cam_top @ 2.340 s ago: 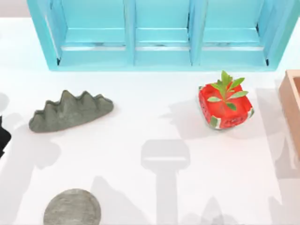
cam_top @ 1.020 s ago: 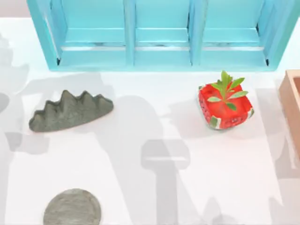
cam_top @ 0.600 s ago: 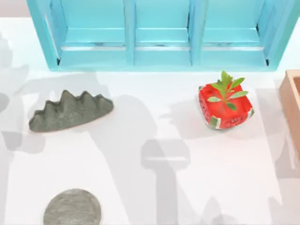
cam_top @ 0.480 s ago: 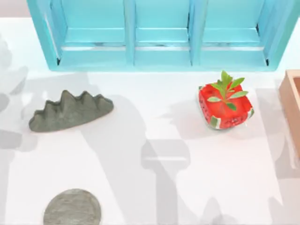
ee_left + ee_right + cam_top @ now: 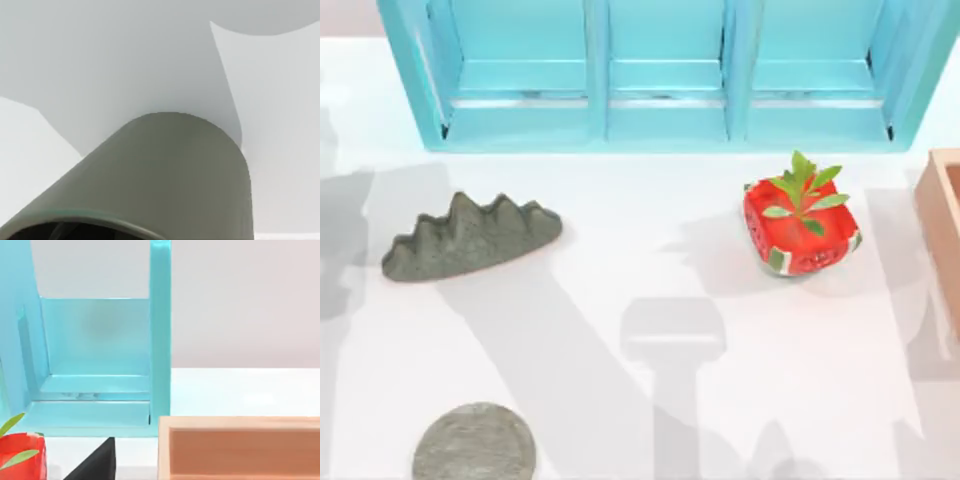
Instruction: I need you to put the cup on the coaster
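Close below the left wrist, the cup.

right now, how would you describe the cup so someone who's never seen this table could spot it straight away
Start at the big turquoise shelf along the far edge of the white table, then come to the near edge on the table's left side. The coaster sits there, nearer than the jagged grey rock. The cup is a plain smooth grey-green hollow cylinder, unlike the spiky rock or the red potted plant.
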`<state>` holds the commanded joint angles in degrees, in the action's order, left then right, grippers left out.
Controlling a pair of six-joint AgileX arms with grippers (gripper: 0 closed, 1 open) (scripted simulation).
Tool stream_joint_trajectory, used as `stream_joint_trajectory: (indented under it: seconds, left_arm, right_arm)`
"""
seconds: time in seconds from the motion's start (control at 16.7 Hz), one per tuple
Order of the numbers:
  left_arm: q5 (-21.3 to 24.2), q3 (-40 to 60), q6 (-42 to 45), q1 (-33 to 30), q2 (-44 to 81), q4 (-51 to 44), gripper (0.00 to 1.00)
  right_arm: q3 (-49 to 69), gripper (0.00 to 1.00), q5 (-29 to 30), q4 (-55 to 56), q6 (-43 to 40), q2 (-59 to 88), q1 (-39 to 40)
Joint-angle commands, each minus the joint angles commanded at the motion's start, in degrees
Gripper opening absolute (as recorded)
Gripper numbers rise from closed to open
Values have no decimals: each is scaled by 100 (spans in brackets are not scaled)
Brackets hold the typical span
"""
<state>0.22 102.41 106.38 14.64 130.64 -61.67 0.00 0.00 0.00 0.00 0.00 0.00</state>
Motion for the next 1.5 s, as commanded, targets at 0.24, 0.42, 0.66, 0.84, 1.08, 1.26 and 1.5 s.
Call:
stream_joint_trajectory:
  seconds: [0.24, 0.42, 0.66, 0.84, 1.08, 1.26, 1.5]
  left_arm:
    - [0, 0, 0, 0, 0, 0, 92]
    - [0, 0, 0, 0, 0, 0, 70]
    - [0, 0, 0, 0, 0, 0, 40]
    - [0, 0, 0, 0, 0, 0, 17]
    - [0, 0, 0, 0, 0, 0, 0]
    - [0, 0, 0, 0, 0, 0, 0]
    - [0, -2, 4, -17, -6, -2, 0]
  right_arm:
    - [0, 100, 0, 0, 0, 0, 0]
    - [0, 100, 0, 0, 0, 0, 0]
    - [0, 100, 0, 0, 0, 0, 0]
    - [0, 100, 0, 0, 0, 0, 0]
    - [0, 100, 0, 0, 0, 0, 0]
    - [0, 100, 0, 0, 0, 0, 0]
    - [0, 100, 0, 0, 0, 0, 0]
